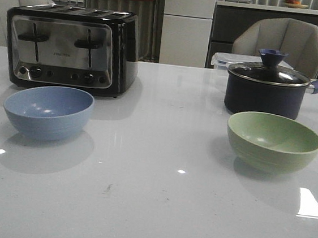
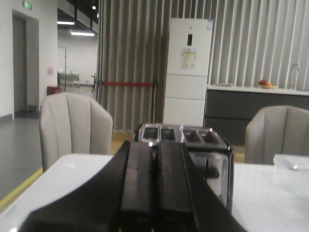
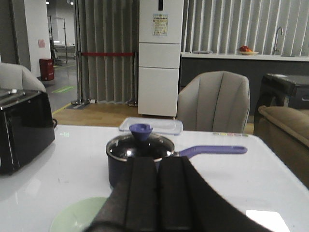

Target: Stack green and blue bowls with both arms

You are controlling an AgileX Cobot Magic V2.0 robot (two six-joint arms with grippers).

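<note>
Green bowl (image 3: 77,215) sits upright on the worktop (image 1: 150,198) just below the clenched right gripper (image 3: 157,193); blue bowl (image 1: 48,111) stands left, left gripper (image 2: 155,193) clenched too.

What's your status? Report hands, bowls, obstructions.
Left hand shut, right hand shut, both empty. Blue bowl and green bowl apart, unstacked. Toaster and saucepan close behind.

We view the table (image 1: 149,209) low from the front; both wrist cameras face forward, sharing the toaster (image 1: 72,47).
</note>
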